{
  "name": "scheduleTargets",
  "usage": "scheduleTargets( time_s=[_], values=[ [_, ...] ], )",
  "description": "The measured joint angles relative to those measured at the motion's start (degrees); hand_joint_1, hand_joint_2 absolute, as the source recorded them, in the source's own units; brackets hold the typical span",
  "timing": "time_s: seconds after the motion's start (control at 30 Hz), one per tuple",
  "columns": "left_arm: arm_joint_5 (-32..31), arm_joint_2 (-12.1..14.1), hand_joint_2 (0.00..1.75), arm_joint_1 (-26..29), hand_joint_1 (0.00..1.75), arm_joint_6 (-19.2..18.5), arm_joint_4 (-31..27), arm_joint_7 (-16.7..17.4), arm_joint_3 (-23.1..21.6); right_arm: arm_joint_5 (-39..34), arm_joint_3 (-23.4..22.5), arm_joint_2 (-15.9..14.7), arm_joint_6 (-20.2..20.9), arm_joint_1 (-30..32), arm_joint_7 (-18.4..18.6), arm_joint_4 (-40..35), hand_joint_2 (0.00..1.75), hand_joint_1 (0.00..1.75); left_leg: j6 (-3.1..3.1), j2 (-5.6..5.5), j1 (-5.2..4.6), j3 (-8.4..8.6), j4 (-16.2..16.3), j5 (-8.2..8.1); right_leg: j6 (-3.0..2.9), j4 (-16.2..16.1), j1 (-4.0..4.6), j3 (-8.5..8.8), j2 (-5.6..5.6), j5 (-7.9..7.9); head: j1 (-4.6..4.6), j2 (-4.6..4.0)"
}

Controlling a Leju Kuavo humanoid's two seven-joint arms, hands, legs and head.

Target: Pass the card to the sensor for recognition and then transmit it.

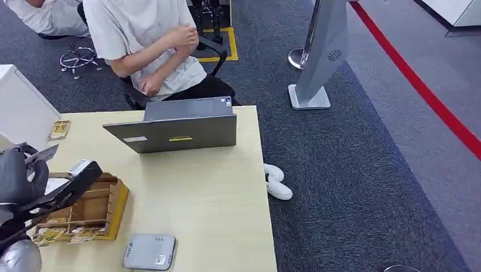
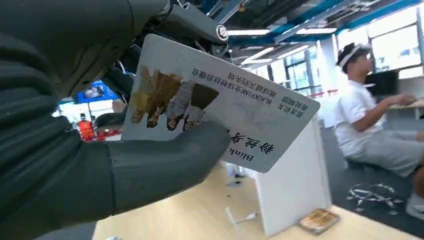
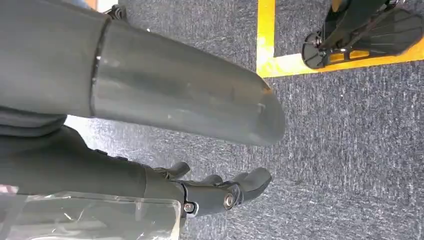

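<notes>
My left hand point(image 1: 34, 181) hovers over the left side of the table and pinches a white printed card point(image 2: 225, 102) between thumb and fingers point(image 2: 165, 160). In the head view the card point(image 1: 79, 168) shows edge-on above the wooden box point(image 1: 108, 209). The grey card sensor point(image 1: 150, 251) lies flat near the table's front edge, to the right of and below my left hand. My right hand point(image 3: 200, 192) hangs beside my body over grey carpet, fingers spread and holding nothing.
A wooden box with several cards stands at the table's left front. A grey laptop point(image 1: 176, 126) is open at the far side, with a seated person point(image 1: 153, 45) behind it. A white cabinet point(image 1: 20, 107) stands at the left. The table's right edge point(image 1: 266, 187) drops to carpet.
</notes>
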Motion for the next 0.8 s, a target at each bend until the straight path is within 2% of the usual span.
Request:
scheduleTargets(
  time_s=[0.13,0.23,0.4,0.57,0.8],
  values=[
    [1.9,0.0,1.75,3.5,1.75,5.8,-0.9,-3.0,-4.9,-2.1,1.3,0.1,-0.4,0.1,0.2,-0.1,0.00,0.00,0.00,0.00,0.00,-0.02,0.0,0.00,0.00,0.0,0.00,-0.02,0.00,0.00,0.00,0.00],
    [3.3,0.1,1.75,5.3,1.75,7.7,-0.9,-4.1,-6.5,-3.3,2.3,0.0,-0.6,0.2,0.4,-0.4,0.00,0.00,0.00,0.04,-0.01,0.00,0.0,0.00,0.00,0.0,0.00,-0.04,0.05,0.00,0.00,0.00],
    [7.0,1.6,1.75,9.8,1.75,11.3,-0.4,-6.0,-12.2,-6.1,5.2,0.1,-0.6,0.0,1.4,-1.0,0.00,0.00,0.00,0.13,0.00,-0.03,0.0,0.00,0.00,0.0,0.00,-0.12,0.09,0.00,0.04,0.00],
    [11.7,4.3,1.75,14.0,1.75,14.3,1.3,-7.1,-17.7,-8.3,8.7,0.1,-0.6,0.9,2.4,-2.2,0.00,0.00,0.00,0.15,0.00,-0.07,0.0,-0.01,0.00,0.0,0.00,-0.18,0.11,0.00,0.02,0.00],
    [20.9,8.6,1.75,19.7,1.75,15.3,4.5,-6.2,-24.4,-9.2,11.7,0.1,0.5,1.0,3.8,-3.4,0.00,0.00,0.00,0.23,0.00,-0.07,0.0,-0.01,0.00,0.0,0.00,-0.24,0.18,0.00,0.04,0.00]
  ],
)
